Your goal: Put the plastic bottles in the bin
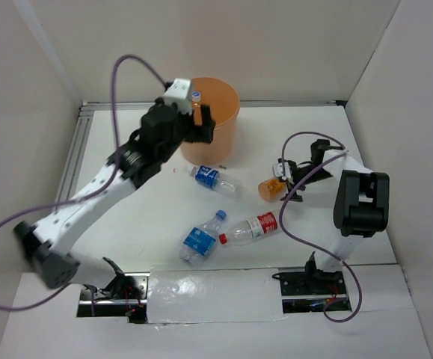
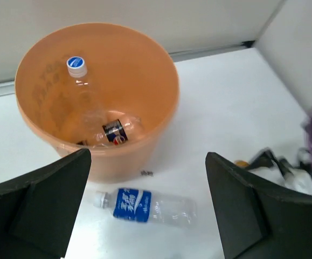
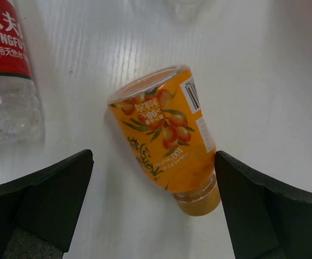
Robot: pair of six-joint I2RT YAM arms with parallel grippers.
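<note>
Right tool (image 3: 153, 162), jaws spread wide, straddles the neck end of the orange bottle (image 3: 166, 140) lying on the bench (image 1: 261, 134), where the tapered, slick body could squirt free on closing, while the left tool (image 2: 147, 156) hangs open and empty over the bin (image 2: 161, 108).

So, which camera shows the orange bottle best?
The right wrist view: the orange bottle appears large and close, with its fruit label clear. The top view shows it only small. The left wrist view barely shows it.
</note>
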